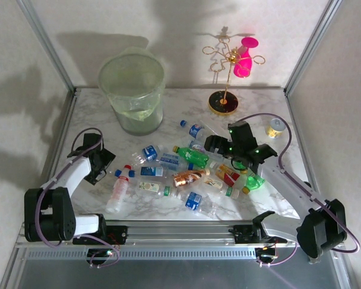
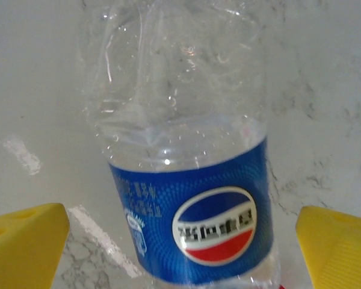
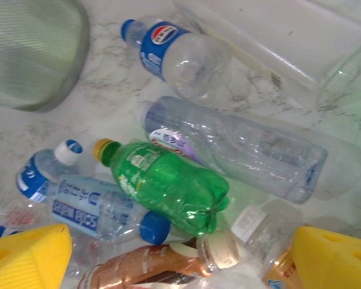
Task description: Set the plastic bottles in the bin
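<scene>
Several plastic bottles lie in a loose pile mid-table, among them a green bottle (image 1: 192,156) and a copper-brown bottle (image 1: 189,177). The pale-green bin (image 1: 132,90) stands upright at the back left. My left gripper (image 1: 101,161) is at the pile's left edge. It is open, with a clear bottle with a blue label (image 2: 186,180) lying between its yellow fingers (image 2: 24,241), apart from both. My right gripper (image 3: 180,265) is open and hovers over the green bottle (image 3: 168,180) and the copper-brown bottle (image 3: 150,268).
A gold wire stand (image 1: 225,102) carrying a pink cup (image 1: 245,57) is at the back right, and a yellow can (image 1: 275,127) sits near the right wall. The bin's wall (image 3: 30,48) shows at the upper left of the right wrist view.
</scene>
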Motion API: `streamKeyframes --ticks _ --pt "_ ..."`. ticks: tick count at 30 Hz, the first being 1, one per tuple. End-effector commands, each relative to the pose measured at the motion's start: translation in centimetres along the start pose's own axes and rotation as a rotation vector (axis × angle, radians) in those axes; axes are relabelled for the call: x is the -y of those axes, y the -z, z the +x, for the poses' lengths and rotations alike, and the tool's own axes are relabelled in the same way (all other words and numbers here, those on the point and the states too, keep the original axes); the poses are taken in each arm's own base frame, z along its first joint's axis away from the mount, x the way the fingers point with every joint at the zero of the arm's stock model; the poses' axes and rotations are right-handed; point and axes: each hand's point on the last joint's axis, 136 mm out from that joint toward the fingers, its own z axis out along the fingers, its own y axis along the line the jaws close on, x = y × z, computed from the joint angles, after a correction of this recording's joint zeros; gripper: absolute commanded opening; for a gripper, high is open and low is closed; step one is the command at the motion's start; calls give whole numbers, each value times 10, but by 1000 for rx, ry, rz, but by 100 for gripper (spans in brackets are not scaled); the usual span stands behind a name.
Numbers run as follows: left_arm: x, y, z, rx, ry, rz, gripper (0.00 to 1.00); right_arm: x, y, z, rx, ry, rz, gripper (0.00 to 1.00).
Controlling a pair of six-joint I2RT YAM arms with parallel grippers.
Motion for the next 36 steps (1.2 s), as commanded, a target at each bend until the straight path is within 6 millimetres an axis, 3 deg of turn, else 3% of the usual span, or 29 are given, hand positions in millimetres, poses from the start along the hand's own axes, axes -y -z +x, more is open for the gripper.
streamKeyframes --ticks 1,7,12,18,24,31,36 --pt "-3 -9 -8 28 58 -24 88 -25 20 -12 64 48 -99 93" --pt "-3 -24 -8 17 113 -47 70 -50 37 -14 107 112 -159 95" --pt "-2 -17 -19 64 132 -43 59 -72 52 -11 111 194 -285 97" --pt "0 9 -31 127 138 -18 51 -61 73 -35 230 153 -199 99" --pt "7 52 -43 201 162 67 50 -73 86 -39 260 139 -269 98" --pt "24 138 -61 369 185 221 46 -91 88 -38 220 169 -335 97" --pt "47 187 -69 404 157 321 47 -89 108 -52 314 170 -319 99"
